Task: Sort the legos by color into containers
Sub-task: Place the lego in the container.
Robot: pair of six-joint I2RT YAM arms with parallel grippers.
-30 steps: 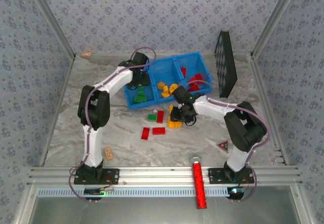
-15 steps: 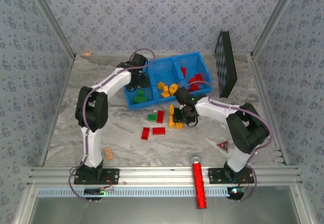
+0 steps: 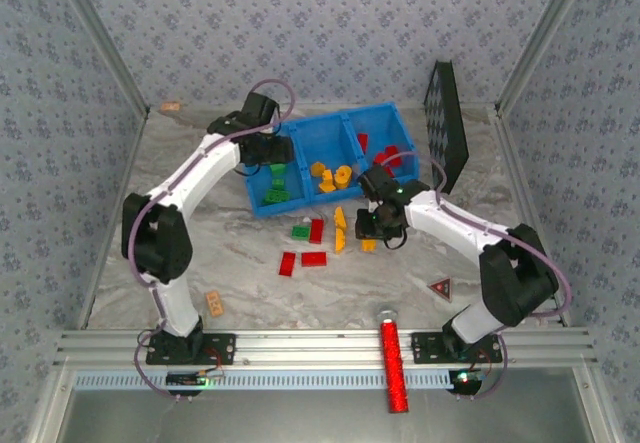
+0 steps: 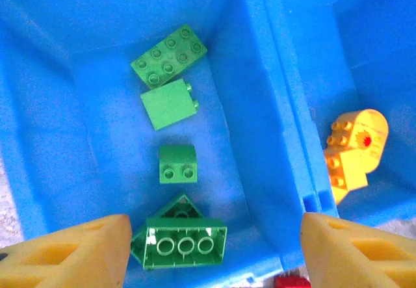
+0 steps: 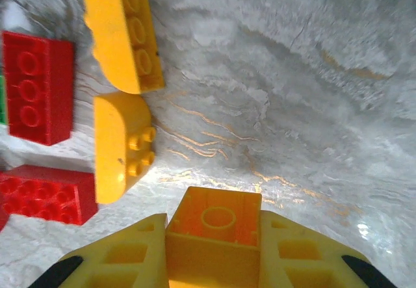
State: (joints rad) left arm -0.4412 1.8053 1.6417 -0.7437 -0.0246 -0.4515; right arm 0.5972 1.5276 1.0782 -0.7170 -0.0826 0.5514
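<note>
In the right gripper [image 5: 213, 257], clamped between its fingers [image 5: 123, 257], one orange-yellow brick [image 5: 214, 226].

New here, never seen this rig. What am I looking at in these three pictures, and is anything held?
Two robot arms with two-finger grippers, bolted to a table. The overhead picture comes from a fixed camera behind them; the other two from cameras on each wrist. The left gripper hangs open and empty above green bricks in the blue tray. The right gripper is shut on an orange-yellow brick. Red bricks, two more orange-yellow bricks and a green brick lie on the marble table.
</note>
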